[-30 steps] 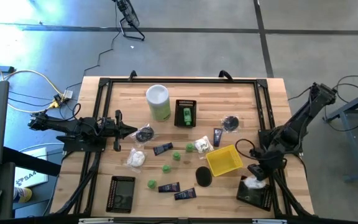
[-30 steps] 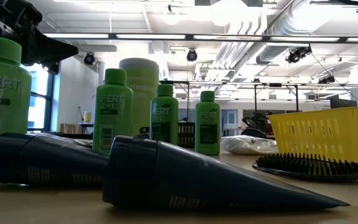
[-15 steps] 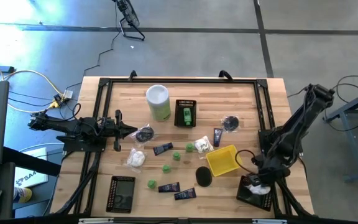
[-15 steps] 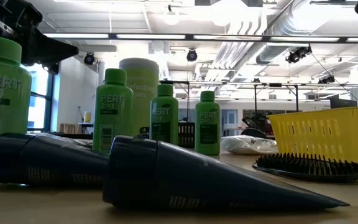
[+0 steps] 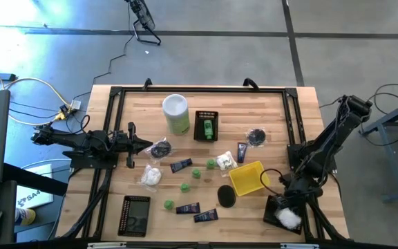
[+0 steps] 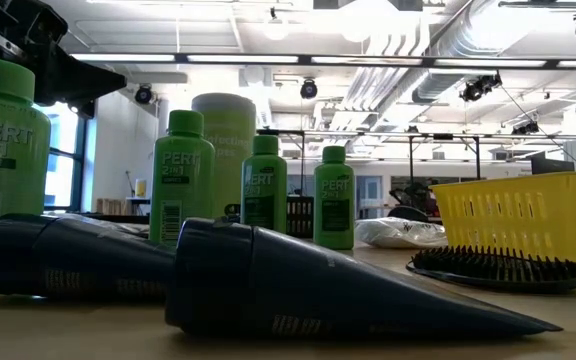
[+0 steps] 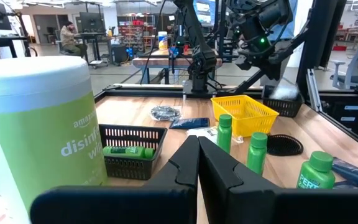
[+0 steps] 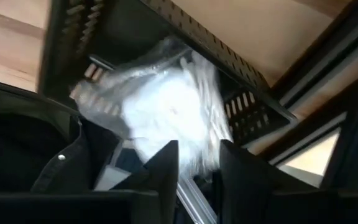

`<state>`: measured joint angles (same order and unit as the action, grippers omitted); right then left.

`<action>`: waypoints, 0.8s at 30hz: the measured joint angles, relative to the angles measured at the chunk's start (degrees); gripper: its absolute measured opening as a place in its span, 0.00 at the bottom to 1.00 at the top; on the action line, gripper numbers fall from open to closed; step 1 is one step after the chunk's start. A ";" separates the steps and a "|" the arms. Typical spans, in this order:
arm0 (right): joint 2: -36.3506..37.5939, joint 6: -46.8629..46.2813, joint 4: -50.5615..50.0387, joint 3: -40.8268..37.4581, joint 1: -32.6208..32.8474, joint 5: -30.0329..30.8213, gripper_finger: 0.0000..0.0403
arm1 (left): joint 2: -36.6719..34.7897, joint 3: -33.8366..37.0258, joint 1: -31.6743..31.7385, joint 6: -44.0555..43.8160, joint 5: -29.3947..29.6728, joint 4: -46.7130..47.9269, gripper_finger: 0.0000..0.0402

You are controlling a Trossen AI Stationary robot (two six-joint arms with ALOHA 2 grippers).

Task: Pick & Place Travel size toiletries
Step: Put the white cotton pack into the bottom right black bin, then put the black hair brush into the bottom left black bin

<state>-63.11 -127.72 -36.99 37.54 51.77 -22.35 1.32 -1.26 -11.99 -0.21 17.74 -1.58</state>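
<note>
I take the yellow basket as my landmark. My right gripper sits over the black mesh basket at the table's near right corner, just beyond the yellow basket on its right-arm side. A white soft packet lies in that black basket; in the right wrist view the packet sits just past my fingertips, which stand slightly parted with a gap between them and no grip on it.

My left gripper waits well to the left-arm side of the yellow basket, near a dark round piece. Its fingers are pressed together on nothing.

Other toiletries relative to the yellow basket:
- dark brush-like round piece touching or just beside its near left corner
- white packet just beside its far left corner
- flat-lying navy tube just beyond its far edge
- round dark piece farther beyond
- green bottles scattered to its left-arm side
- navy tubes toward the near edge
- another white packet farther left

One green bottle lies in a second black basket, beside the tall white-and-green canister.
</note>
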 joint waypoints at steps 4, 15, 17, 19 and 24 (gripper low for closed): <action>0.15 0.24 0.61 0.00 0.00 -3.82 0.38 | 0.02 0.00 -0.01 0.00 -0.02 0.00 0.01; 5.14 0.91 0.98 0.00 -3.09 -6.28 0.29 | 0.01 0.00 -0.02 1.36 -0.04 0.00 0.01; 6.34 4.40 1.03 0.00 -4.32 -3.28 0.24 | 0.02 0.00 -0.02 1.45 -0.04 0.00 0.01; 7.36 9.43 1.29 0.00 -5.66 0.90 0.19 | 0.00 0.00 0.00 1.44 -0.04 0.00 0.01; 9.17 25.08 1.31 0.00 -9.15 12.67 0.07 | 0.00 0.00 -0.02 1.44 -0.06 0.00 0.01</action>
<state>-53.94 -102.64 -35.68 37.54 42.62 -9.68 1.32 -1.26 -12.01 1.23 17.67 -1.58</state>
